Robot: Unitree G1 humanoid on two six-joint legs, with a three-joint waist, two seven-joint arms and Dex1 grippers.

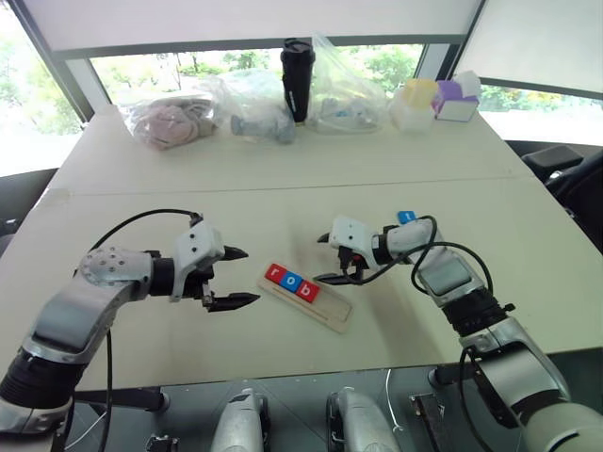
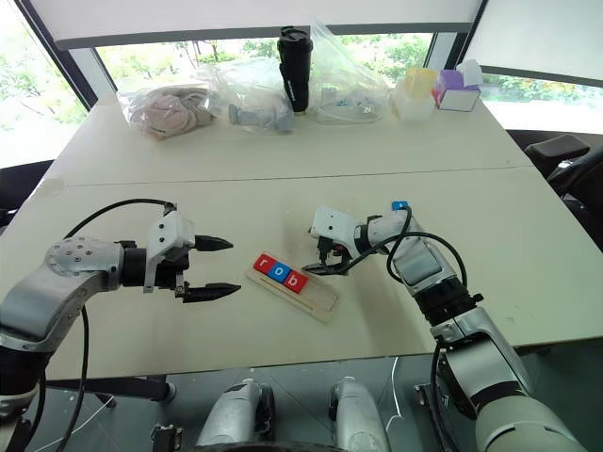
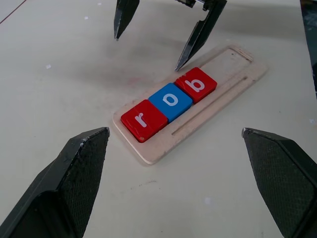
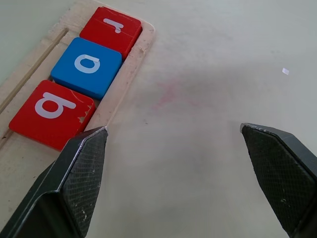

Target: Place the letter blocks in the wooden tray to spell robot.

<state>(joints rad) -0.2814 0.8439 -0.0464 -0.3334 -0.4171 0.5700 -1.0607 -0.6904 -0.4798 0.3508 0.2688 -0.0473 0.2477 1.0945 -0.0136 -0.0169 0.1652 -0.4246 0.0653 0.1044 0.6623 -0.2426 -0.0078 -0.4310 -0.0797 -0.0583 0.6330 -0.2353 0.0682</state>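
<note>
Both claws stand wide open and hold nothing. Left claw (image 1: 233, 279) hovers just left of the wooden tray (image 1: 332, 310), its fingers pointing toward the tray's near end. Right claw (image 1: 329, 258) hangs over the tray's far side — one fingertip (image 3: 182, 63) sits right by the rim, close to the b block (image 3: 196, 84), though I cannot tell whether it touches the wood.

On the pale tabletop (image 1: 283, 202) the tray lies at a slant between the two claws. Three letter blocks fill its left part, side by side and touching: a red r block (image 3: 144, 119) at the end, a blue o block (image 3: 170, 101) next, then the red b. Bare wood shows in the rest of the tray.

One more blue block (image 1: 406, 217) lies on the tabletop behind the right forearm, well apart from the tray — its letter cannot be read.

Along the far edge sit clear plastic bags (image 1: 254, 108), a black tumbler (image 1: 298, 78) and some pastel boxes (image 1: 435, 101).
</note>
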